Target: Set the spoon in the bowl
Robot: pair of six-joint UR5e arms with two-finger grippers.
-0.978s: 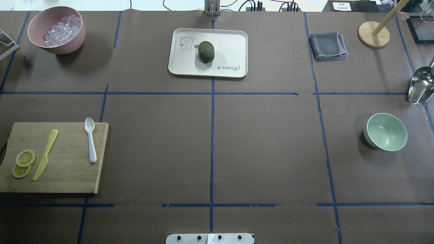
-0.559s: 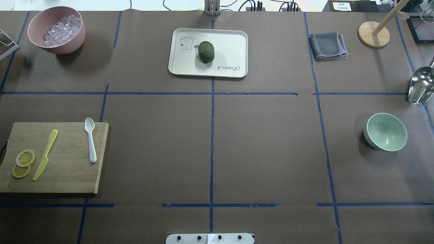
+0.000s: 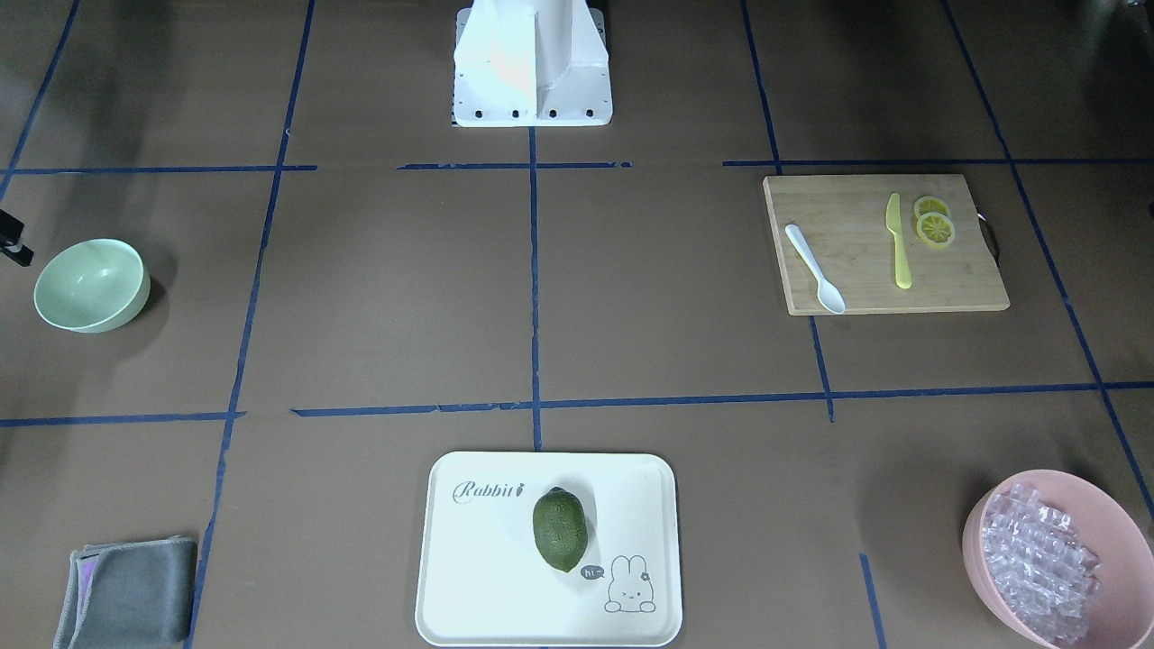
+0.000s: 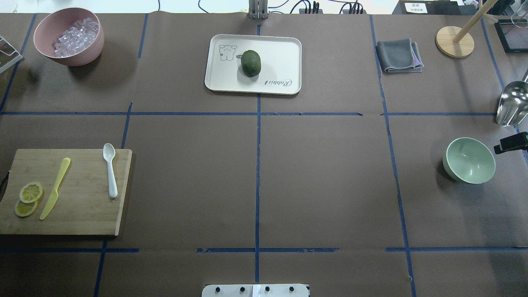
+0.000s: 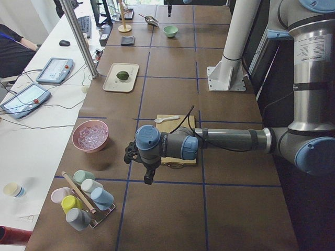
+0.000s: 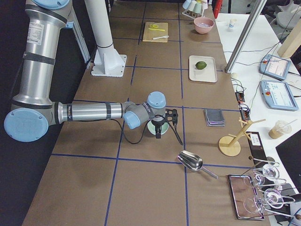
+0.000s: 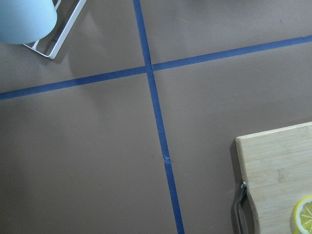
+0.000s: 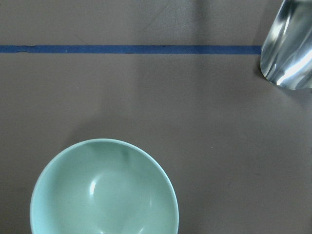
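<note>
- Large pink bowl (image 4: 84, 54) holding clear cubes (image 4: 76, 35): upper left of overhead view
- Rectangular wooden cutting board (image 4: 82, 206): left edge, mid-height, flat on the brown paper table cover
- On the board, left to right: two lemon slices (image 4: 29, 198) overlapping, translucent yellow plastic knife (image 4: 55, 187), small white plastic spoon (image 4: 110, 169)
- Spoon lies near the board's right edge, scoop towards the top of the frame and just over the board's top edge, handle towards the bottom; nothing touching it
- Left gripper (image 5: 148, 178): seen only in the left side view, hanging above the table just off the board's near end, well apart from the spoon; can't tell how far its fingers are spread, nothing seen in them
- Left wrist view: board corner with its metal handle (image 7: 241, 209) lower right, blue tape cross centre
- Cream rectangular tray (image 4: 284, 57) top centre, dark green oval fruit (image 4: 251, 63) on it
- Folded grey cloth (image 4: 398, 55) upper right, round wooden stand base (image 4: 454, 41) right of it
- Shiny steel scoop (image 4: 511, 103) at the right edge
- Small round pale mint-green bowl (image 4: 469, 160): right side, mid-height, upright, empty; far across the table from the spoon
- Right gripper (image 6: 159, 132): hangs by the bowl; only a black part shows in overhead, just right of the rim; finger spread can't be told, holding nothing visible
</note>
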